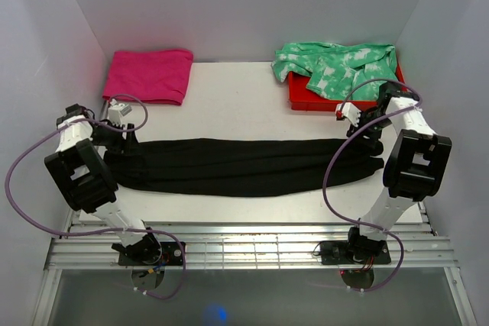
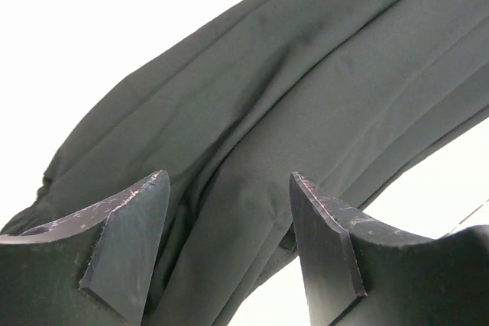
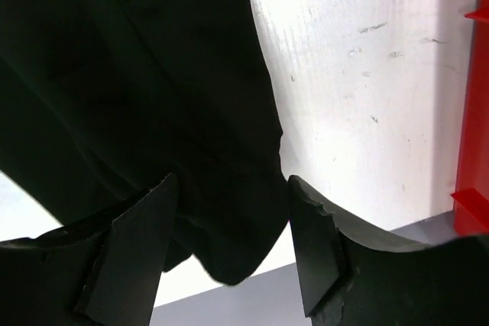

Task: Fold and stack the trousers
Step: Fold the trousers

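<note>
We had the trousers (image 1: 237,167) lying 9-to-3 o'clock across the bench (image 1: 229,101), left jaws and right jaws apart over the ends.

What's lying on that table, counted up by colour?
black trousers: 1
pink cloth: 1
green-and-white garment: 1
red bin: 1
Total: 4
</note>
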Controlling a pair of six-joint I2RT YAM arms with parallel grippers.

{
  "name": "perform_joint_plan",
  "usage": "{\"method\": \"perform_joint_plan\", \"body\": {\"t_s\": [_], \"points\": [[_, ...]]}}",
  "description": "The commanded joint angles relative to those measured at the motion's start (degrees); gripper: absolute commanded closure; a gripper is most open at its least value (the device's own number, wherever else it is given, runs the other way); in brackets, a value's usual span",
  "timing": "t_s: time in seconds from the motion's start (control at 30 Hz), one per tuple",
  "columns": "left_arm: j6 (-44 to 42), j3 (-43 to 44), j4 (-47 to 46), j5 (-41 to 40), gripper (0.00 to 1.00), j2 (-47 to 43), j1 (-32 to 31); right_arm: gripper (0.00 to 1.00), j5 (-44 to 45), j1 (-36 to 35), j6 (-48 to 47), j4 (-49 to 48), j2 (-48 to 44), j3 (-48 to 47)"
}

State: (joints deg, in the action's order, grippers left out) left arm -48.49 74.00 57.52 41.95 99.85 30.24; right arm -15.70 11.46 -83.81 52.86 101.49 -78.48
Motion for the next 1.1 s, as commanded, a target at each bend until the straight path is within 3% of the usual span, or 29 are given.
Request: {"method": "perform_joint_plan", "body": {"t_s": [0.0,0.1,0.27,0.4,0.47,0.53,0.87,1.07], "points": [[-0.1,1.7,1.9,2.2,0.25,1.3,-0.3,0.34,1.1,-1.4,-3.1,-1.3,0.4,-0.5],[0.1,2.2,1.9,1.3,0.25,1.7,-0.2,0.34,1.1,-2.6,-4.1,-0.6,1.3,1.8],[0.7,2.7,1.7,0.7,0.25,3.1,0.9,0.53,3.1,-3.6,-5.8,-2.2,0.6,6.1],[1.2,4.1,2.2,1.0,0.25,4.7,2.3,0.6,4.0,-3.6,-8.1,-2.8,-0.2,7.4],[1.3,5.2,3.2,1.1,0.25,6.1,3.1,0.8,5.0,-3.6,-8.8,-2.6,-0.5,7.8],[1.2,6.5,3.6,0.8,0.25,6.7,4.0,0.92,5.6,-3.6,-9.0,-1.5,-0.5,6.4],[-8.0,8.4,6.4,-3.1,0.4,5.4,8.5,0.92,-1.6,0.7,-6.5,-1.0,-7.7,-6.2],[-25.7,7.5,11.8,-1.4,0.43,4.2,10.5,0.92,-1.4,0.8,-7.2,-2.4,-11.0,-4.6]]}}
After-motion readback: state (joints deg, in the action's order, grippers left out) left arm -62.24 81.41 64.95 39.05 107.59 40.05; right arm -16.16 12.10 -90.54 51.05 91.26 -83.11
